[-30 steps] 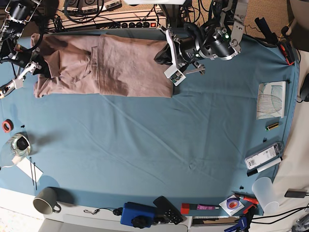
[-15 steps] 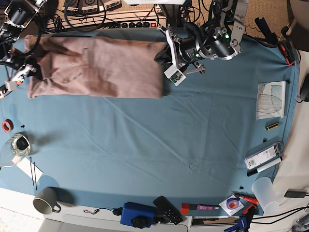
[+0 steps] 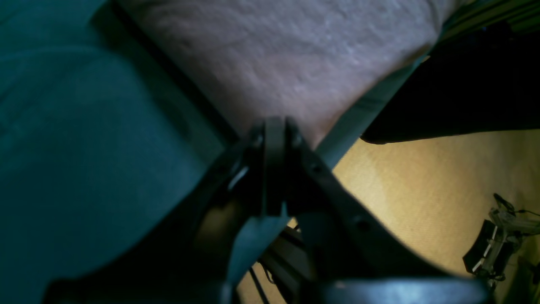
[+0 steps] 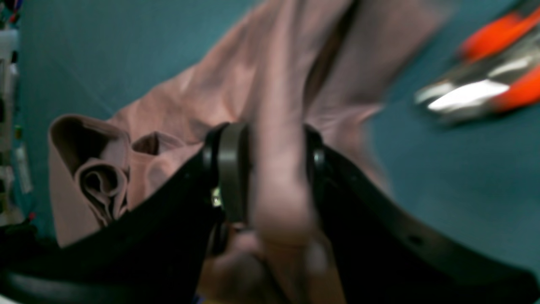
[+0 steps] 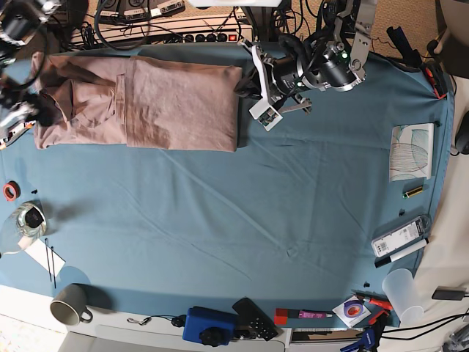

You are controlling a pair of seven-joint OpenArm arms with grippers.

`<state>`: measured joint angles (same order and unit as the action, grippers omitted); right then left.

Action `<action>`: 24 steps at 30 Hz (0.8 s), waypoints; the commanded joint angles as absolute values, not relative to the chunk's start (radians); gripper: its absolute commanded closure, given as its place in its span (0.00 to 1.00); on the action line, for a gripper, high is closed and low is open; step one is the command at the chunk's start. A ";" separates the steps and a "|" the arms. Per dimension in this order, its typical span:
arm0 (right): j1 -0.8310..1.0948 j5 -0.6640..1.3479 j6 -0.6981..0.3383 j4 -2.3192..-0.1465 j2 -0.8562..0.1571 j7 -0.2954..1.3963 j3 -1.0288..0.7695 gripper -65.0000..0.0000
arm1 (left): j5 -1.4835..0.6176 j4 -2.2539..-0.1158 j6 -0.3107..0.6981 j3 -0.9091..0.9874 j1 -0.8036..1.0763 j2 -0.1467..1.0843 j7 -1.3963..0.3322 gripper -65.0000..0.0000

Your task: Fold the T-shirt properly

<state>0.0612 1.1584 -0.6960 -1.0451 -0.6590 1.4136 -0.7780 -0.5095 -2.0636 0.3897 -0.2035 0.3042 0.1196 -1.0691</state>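
Left wrist view: left gripper (image 3: pixel 274 126) jaws pressed together, no gap, clear of the near edge of the shirt (image 3: pixel 287 55). Shirt spreads from the tips toward 12 o'clock. Teal cover (image 3: pixel 76 139) fills 9 o'clock; bare tan floor (image 3: pixel 422 185) at 4 o'clock past the cover's edge.

Right wrist view: blurred. Right gripper (image 4: pixel 270 169) jaws apart at a middling width, a band of shirt (image 4: pixel 236 84) running between the two pads (image 4: pixel 230 169). Cloth probably touches the left pad only; hard to tell through the blur. Rest of the shirt bunches at 9 o'clock and stretches off toward 12. Orange-and-silver clamp (image 4: pixel 485 88) at 2 o'clock, on the cover (image 4: pixel 443 177).

Base view: shirt (image 5: pixel 139 103) folded into a long band at the cover's (image 5: pixel 256 220) 11 o'clock corner. Left gripper (image 5: pixel 245 84) at the band's 3 o'clock end, not touching it. Right gripper (image 5: pixel 29 114) at the band's 9 o'clock end, motion-blurred, against the bunched cloth. Grey mug (image 5: pixel 69 304) at 7 o'clock, well apart from the shirt.
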 commanded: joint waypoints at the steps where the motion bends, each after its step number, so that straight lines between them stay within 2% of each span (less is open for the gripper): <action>1: 0.050 1.203 -0.698 -1.060 -0.716 1.396 -0.788 0.70 | -0.528 -2.085 0.393 -0.204 0.302 0.117 -1.047 1.00; 5: 0.050 1.218 -0.698 -1.060 -0.760 1.396 -0.787 0.70 | -0.528 -2.085 0.393 -0.204 0.302 0.116 -1.047 1.00; 14: 0.050 1.086 -0.698 -0.973 -0.691 1.396 -0.786 0.70 | -0.528 -2.085 0.393 -0.204 0.302 0.117 -1.048 1.00; 24: 0.051 1.081 -0.698 -0.875 -0.664 1.396 -0.770 0.70 | -0.529 -2.085 0.394 -0.204 0.302 0.116 -1.047 1.00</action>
